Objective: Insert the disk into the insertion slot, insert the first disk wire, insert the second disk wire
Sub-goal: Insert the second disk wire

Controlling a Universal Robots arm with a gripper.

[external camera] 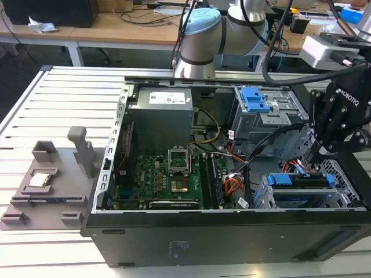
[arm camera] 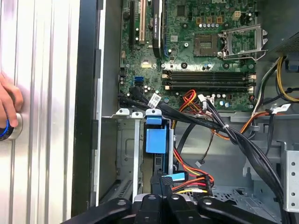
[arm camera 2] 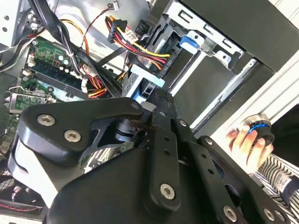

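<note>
The disk, in its blue carrier, lies inside the insertion slot, the perforated silver cage at the exterior view's right end of the open computer case. Its blue handle faces the motherboard. My gripper hangs right over the disk's far end. In the first wrist view my gripper has its fingers drawn together next to a small black wire connector, beside a light-blue connector with red, yellow and black wires. In the second wrist view my gripper points down at the carrier.
A bundle of black cables crosses between the motherboard and the cage. A grey bay with a blue latch stands behind. A person's hand rests on a round button outside the case. A grey fixture lies on the table.
</note>
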